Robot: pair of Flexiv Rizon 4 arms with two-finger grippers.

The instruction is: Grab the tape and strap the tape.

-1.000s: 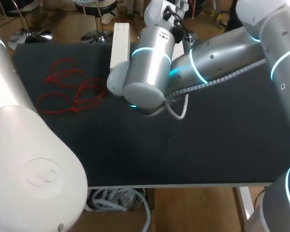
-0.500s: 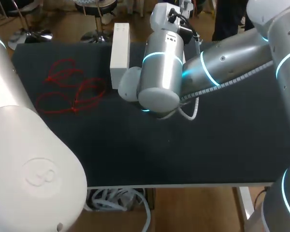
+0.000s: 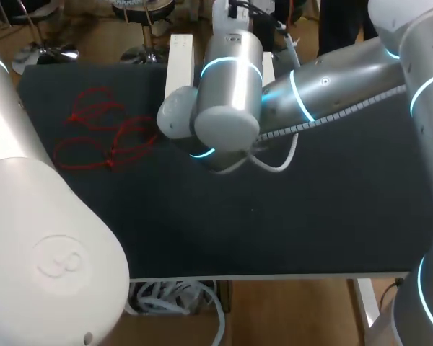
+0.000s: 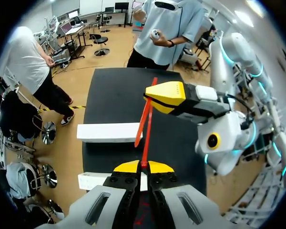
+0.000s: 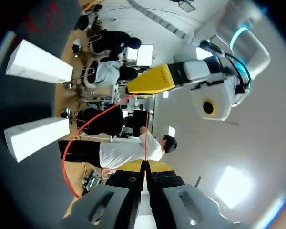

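tape: red strap [image 4: 146, 125] hanging in the air above the table [image 3: 332, 216], running between the two grippers. In the right wrist view it is bowing out to one side in a wide loop.
left gripper [image 4: 142, 165]: pinching one end of the tape, yellow tips pressing together on it from both sides.
right gripper [image 5: 144, 167]: clamping the other end, tips squeezing tight on the strap. It is lying sideways to the left gripper, near but not touching.
arms: right arm [image 3: 231, 94] reaching past the middle, over the far part of the table. Left arm [image 3: 36, 216] is filling the near left of the head view. Both grippers are out of frame in that view.
tape pile [image 3: 105, 137]: loose red loops lying on the table's far left, well apart from the held tape.
boxes [image 5: 38, 64]: two long white boxes lying at the far edge of the table, below the grippers.
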